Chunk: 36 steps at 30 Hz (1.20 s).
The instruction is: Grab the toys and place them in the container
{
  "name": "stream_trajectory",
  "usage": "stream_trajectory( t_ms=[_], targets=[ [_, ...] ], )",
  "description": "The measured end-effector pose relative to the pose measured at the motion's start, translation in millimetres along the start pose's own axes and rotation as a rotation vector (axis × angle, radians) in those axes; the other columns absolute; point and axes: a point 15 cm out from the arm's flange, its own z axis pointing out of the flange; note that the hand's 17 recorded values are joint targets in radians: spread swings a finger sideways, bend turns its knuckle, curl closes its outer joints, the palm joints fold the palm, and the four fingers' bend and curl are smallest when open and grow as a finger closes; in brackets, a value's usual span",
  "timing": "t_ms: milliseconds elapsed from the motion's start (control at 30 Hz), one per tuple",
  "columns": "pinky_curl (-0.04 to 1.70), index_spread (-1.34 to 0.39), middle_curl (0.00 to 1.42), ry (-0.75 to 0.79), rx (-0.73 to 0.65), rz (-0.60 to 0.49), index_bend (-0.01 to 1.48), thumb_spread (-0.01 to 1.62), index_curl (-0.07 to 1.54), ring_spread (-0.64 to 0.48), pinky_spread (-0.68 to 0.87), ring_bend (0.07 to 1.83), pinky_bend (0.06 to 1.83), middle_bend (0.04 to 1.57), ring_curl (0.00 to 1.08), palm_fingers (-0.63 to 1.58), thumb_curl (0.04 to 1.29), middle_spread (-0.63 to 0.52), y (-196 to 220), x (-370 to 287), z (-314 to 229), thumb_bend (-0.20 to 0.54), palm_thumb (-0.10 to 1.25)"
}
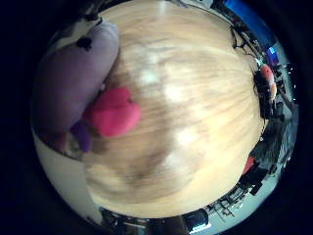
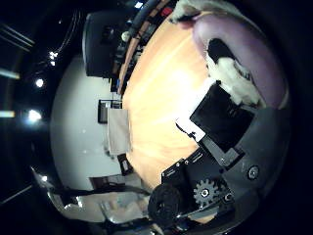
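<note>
A purple plush toy (image 1: 73, 73) with a pink part (image 1: 115, 112) and a small dark-purple part fills one side of the little finger side view, very close to the palm. In the thumb side view the same toy (image 2: 244, 54) shows purple with white fluff, and a black and white finger of my right hand (image 2: 215, 147) presses against that fluff. The toy hangs clear of the light wooden table (image 1: 195, 122), which lies well below. No container shows in either view.
Dark equipment and a red-orange object (image 1: 268, 78) stand off one edge of the table, beside something blue (image 1: 249, 14). Beyond the opposite edge are a dark box (image 2: 100, 44) and a beige panel (image 2: 119, 131) against a white wall.
</note>
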Motion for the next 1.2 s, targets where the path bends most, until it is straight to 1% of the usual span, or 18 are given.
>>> stream_trajectory(
  t_ms=[133,267,467,700,833,933,1200],
  targets=[
    [0.43,-0.55,0.89,-0.056,0.050,-0.053,0.77,1.03,0.75,-0.32,-0.28,1.30,1.57,0.91,0.64,1.02,0.66,-0.49,-14.2,-42.1,-39.1,0.064,1.05],
    [0.46,-0.54,0.95,-0.042,0.119,-0.135,0.81,1.03,0.82,-0.31,-0.26,1.33,1.61,0.94,0.69,0.96,0.68,-0.49,-29.9,-88.2,-93.3,0.047,1.05],
    [0.50,-0.52,1.03,-0.074,0.171,-0.247,0.86,1.03,0.90,-0.31,-0.24,1.35,1.64,0.98,0.73,0.92,0.72,-0.49,-35.7,-163.7,-144.2,0.029,1.06],
    [0.53,-0.51,1.10,-0.048,0.254,-0.394,0.88,1.03,0.98,-0.31,-0.23,1.37,1.67,1.00,0.78,0.88,0.76,-0.48,-38.8,-260.4,-198.9,0.008,1.08],
    [0.54,-0.50,1.13,-0.015,0.314,-0.462,0.89,1.03,1.00,-0.30,-0.24,1.37,1.66,1.01,0.80,0.89,0.78,-0.47,-37.0,-311.2,-220.1,-0.006,1.08],
    [0.55,-0.49,1.14,-0.004,0.328,-0.521,0.90,1.02,1.01,-0.30,-0.24,1.37,1.65,1.00,0.81,0.89,0.79,-0.47,-31.0,-348.5,-226.3,-0.008,1.08],
    [0.56,-0.48,1.16,-0.041,0.318,-0.606,0.90,1.02,1.04,-0.29,-0.24,1.36,1.64,1.00,0.83,0.89,0.81,-0.46,-25.9,-413.0,-216.9,-0.010,1.06]
  ],
)
